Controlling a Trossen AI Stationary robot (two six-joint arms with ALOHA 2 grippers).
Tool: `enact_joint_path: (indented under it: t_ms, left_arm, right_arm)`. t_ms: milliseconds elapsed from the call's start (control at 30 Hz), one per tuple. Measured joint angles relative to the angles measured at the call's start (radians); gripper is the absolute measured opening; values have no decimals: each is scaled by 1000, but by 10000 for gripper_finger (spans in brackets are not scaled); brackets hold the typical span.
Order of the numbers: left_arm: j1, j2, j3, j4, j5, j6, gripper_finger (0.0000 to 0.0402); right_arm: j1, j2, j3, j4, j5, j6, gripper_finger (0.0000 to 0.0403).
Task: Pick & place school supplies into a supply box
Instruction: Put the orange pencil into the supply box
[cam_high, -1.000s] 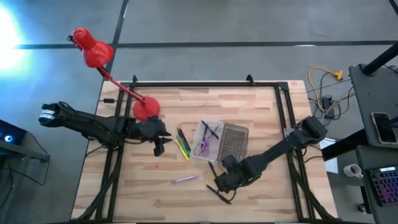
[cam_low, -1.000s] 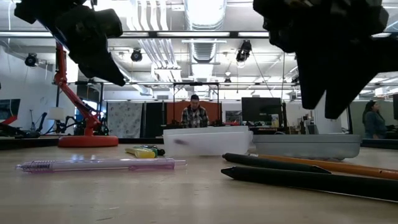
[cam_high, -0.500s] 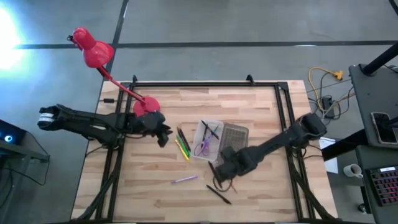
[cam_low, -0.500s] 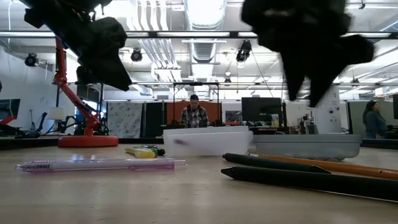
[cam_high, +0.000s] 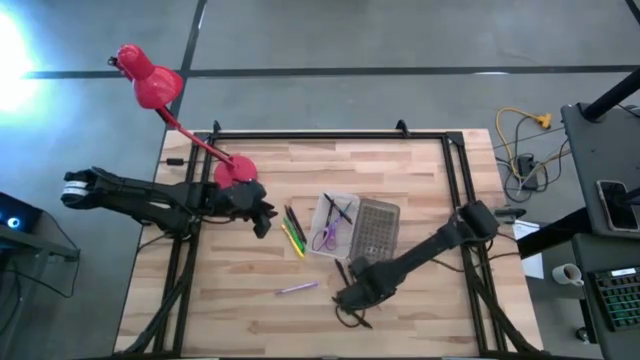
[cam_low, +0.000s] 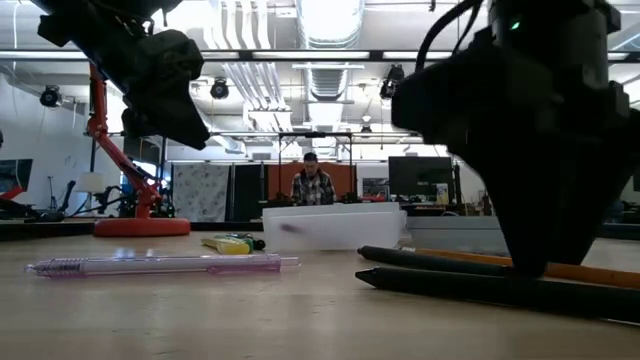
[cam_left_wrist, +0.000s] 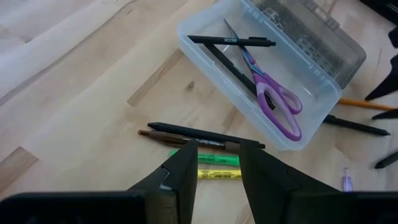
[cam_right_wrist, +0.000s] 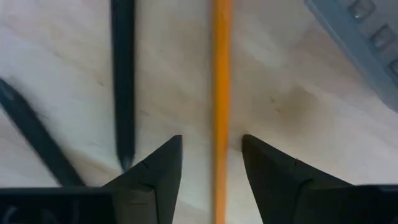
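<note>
**A:** where's the right gripper at?

**B:** low over the table, fingers spread, orange pencil running right between them. A black pen lies just outside one finger.

**A:** and the left gripper?

**B:** fingers apart too, hovering over the black, green and yellow pens. Just past its tips sits the supply box, purple-handled scissors inside.

- Clear plastic supply box at the wooden table's centre holds purple-handled scissors.
- Grey dotted lid lies just right of it.
- Loose pens lie left of it.
</note>
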Motion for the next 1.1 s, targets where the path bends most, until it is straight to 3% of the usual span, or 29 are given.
enact_joint_path:
  t_ms: [267,533,800,1100]
  left_arm:
    - [-1,0,3,-1,0,0,102]
    - [-1,0,2,-1,0,0,102]
    - [-1,0,2,-1,0,0,102]
    - [-1,0,1,-2,8,0,102]
  right_arm:
    - [0,77,75,-81,17,15,118]
    - [-11,79,67,-91,71,-7,18]
    - [-2,24,57,-69,101,-27,10]
    - [17,-204,51,-22,262,141,5]
